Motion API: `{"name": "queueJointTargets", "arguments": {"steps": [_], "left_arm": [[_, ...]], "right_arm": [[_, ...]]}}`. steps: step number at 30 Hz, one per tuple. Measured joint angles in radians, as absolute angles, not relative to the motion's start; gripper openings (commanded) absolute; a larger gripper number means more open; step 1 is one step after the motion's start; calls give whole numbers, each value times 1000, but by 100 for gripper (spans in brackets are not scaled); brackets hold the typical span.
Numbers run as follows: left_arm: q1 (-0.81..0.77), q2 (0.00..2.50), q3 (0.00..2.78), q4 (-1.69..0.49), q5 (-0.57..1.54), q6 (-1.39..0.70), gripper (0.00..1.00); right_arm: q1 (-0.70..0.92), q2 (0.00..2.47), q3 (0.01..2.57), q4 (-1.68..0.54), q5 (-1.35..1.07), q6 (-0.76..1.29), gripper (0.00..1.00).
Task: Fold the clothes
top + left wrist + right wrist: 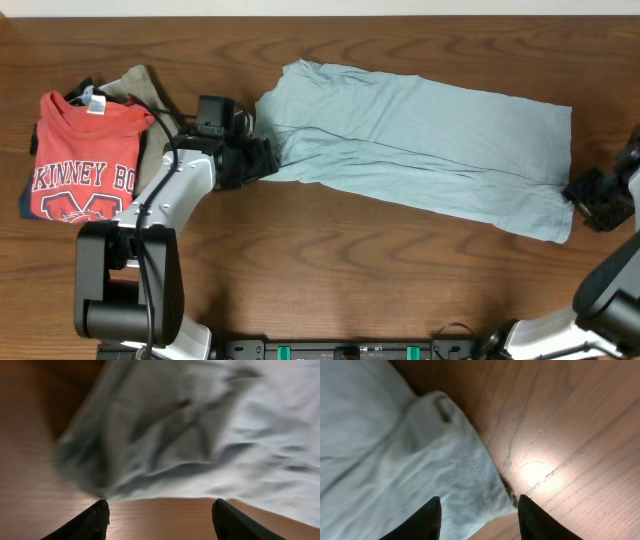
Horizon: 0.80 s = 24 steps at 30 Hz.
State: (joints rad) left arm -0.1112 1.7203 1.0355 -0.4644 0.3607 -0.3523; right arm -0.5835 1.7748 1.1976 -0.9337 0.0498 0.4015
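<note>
Well to the left of the pale blue-grey garment: a red T-shirt with white lettering, folded flat on the bench. Tucked under it, on the side nearer the garment, an olive-tan folded piece.

Next, at the garment's left end, the left hand, low over the wood and right against the bunched cloth there. Released: in the left wrist view both dark fingers spread wide, bare bench between them, the garment's rumpled edge just ahead of the tips and not caught between them.

Then the garment itself, spread long across the middle of the bench, slanting from upper left to lower right in the overhead view. Creased along its length, left end narrower and gathered, right end wider and squarer.

Last, at the garment's lower right corner, the right hand, just beside the hem. Also released: in the right wrist view fingers held apart, the garment's corner lying slack on the wood between and ahead of them. Touching the cloth or not: impossible to tell.
</note>
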Motion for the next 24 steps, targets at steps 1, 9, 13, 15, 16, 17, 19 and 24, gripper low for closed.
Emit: {"name": "queueJointTargets", "arguments": {"steps": [1, 9, 13, 15, 16, 17, 19, 24], "left_arm": [[-111, 1720, 1036, -473, 334, -349, 74], [-111, 1728, 1036, -458, 232, -352, 74], [-111, 1775, 1036, -412, 212, -352, 74], [-111, 1809, 1036, -395, 205, -353, 70], [-111, 1821, 1036, -389, 201, -351, 64], [-111, 1825, 1038, -383, 199, -352, 54], [-111, 1832, 1038, -380, 197, -356, 30], [-109, 1839, 1040, -434, 186, -351, 6]], "right_arm": [[-583, 1792, 1193, -934, 54, 402, 49], [-583, 1897, 1170, -926, 62, 402, 51], [-583, 1911, 1171, -926, 60, 401, 45], [-583, 1911, 1171, -925, 58, 397, 34], [-583, 1911, 1171, -925, 58, 397, 29], [-583, 1912, 1171, -924, 57, 398, 24], [-583, 1913, 1171, -923, 57, 399, 20], [-578, 1914, 1171, -914, 57, 397, 3]]}}
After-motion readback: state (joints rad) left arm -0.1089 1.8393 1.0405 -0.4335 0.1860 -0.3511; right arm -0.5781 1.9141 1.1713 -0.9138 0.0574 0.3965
